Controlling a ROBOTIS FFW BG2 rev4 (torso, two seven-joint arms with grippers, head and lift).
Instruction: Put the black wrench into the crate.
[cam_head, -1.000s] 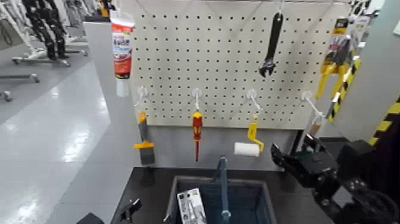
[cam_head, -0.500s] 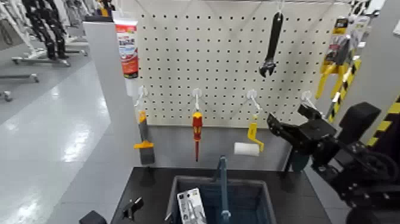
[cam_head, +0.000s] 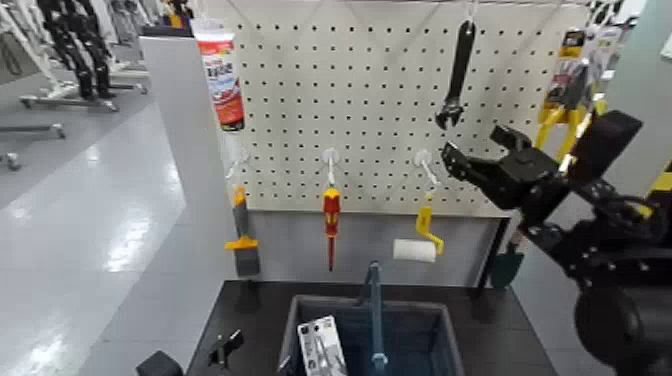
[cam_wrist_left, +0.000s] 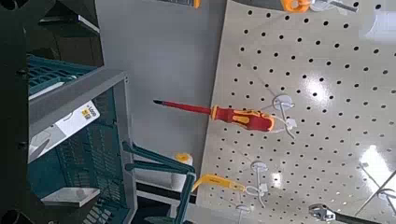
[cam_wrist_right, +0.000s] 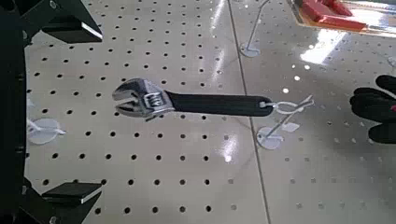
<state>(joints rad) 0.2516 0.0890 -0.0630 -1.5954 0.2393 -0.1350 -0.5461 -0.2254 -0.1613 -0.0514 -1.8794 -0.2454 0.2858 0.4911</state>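
The black wrench (cam_head: 458, 72) hangs jaw-down from a hook high on the white pegboard. It also shows in the right wrist view as a black wrench (cam_wrist_right: 187, 101) on its hook. My right gripper (cam_head: 473, 145) is raised just below and right of it, open, with nothing between its fingers (cam_wrist_right: 67, 22). The wrench's jaw end lies ahead of the gap, apart from both fingers. The crate (cam_head: 432, 310), with its blue bar handle (cam_head: 374, 310), stands on the dark table below the board. My left gripper (cam_head: 224, 348) waits low, left of the crate (cam_wrist_left: 84, 140).
On the pegboard hang a red-and-yellow screwdriver (cam_head: 330, 215), a yellow-handled paint roller (cam_head: 420, 238), a scraper (cam_head: 243, 245), a tube (cam_head: 229, 78) and yellow pliers (cam_head: 560, 100). A small box (cam_head: 320, 345) lies in the crate. Open floor lies to the left.
My right arm has risen from beside the crate up to the pegboard, toward the hanging wrench. Its fingers stayed open. The wrench has not moved.
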